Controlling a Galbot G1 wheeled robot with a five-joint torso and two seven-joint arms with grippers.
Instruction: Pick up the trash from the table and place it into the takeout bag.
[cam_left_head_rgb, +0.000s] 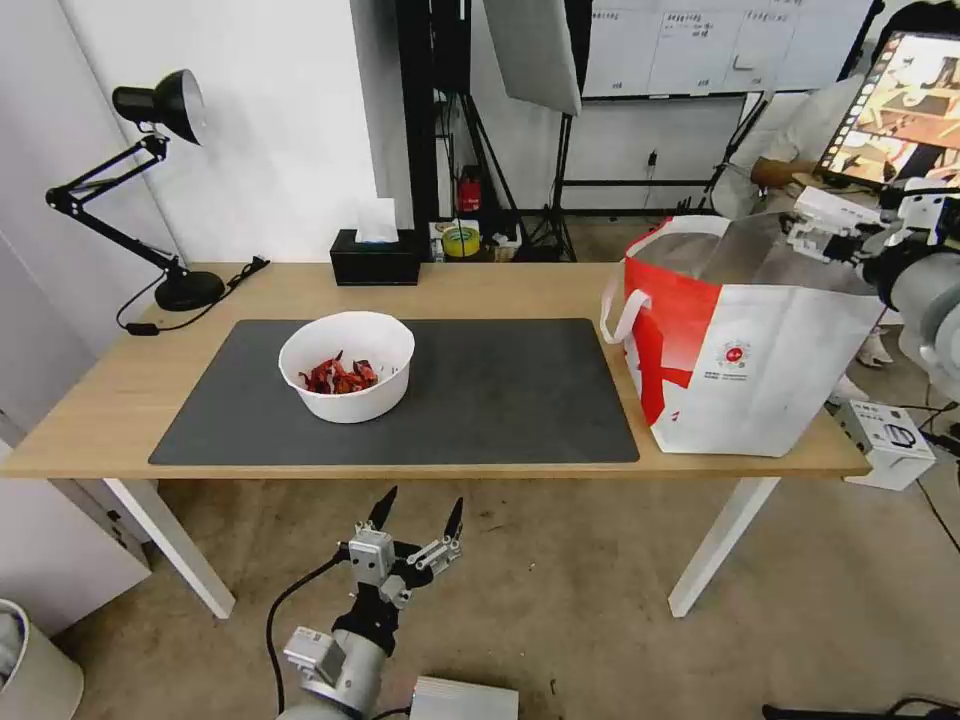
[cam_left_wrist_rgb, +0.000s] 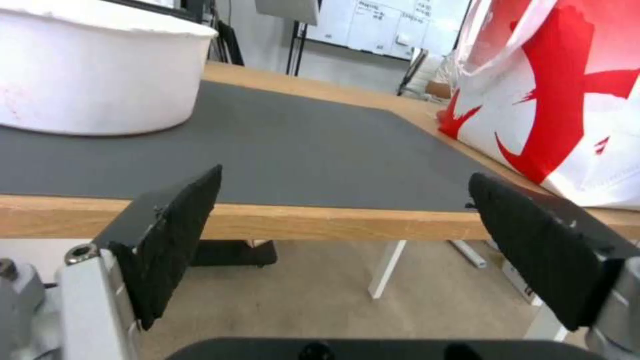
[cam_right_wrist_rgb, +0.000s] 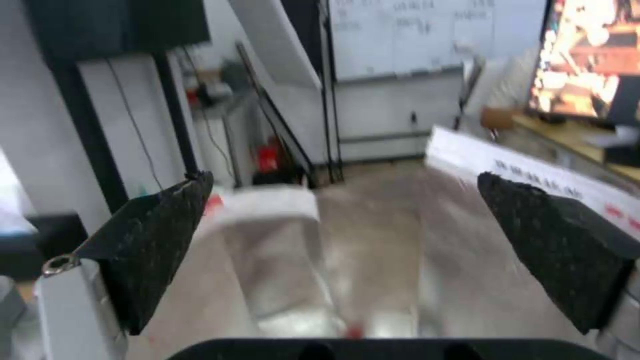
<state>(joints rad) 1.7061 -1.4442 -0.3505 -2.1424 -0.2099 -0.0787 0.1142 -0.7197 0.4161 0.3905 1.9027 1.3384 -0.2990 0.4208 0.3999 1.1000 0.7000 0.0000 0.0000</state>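
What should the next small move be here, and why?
Probably the left gripper should rise and reach forward toward the white bowl of red shells, the only trash seen on the table. It is held open in front of the table's near edge, empty, while the right gripper sits open and empty over the takeout bag.

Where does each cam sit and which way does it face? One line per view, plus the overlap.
Head: high, looking forward-down at the table; left gripper open in front of its near edge, right gripper over the takeout bag.
Left wrist: at table-edge height, facing the white bowl and bag, between open fingers.
Right wrist: above the bag's foil lining, fingers open.
Shared: the bag.
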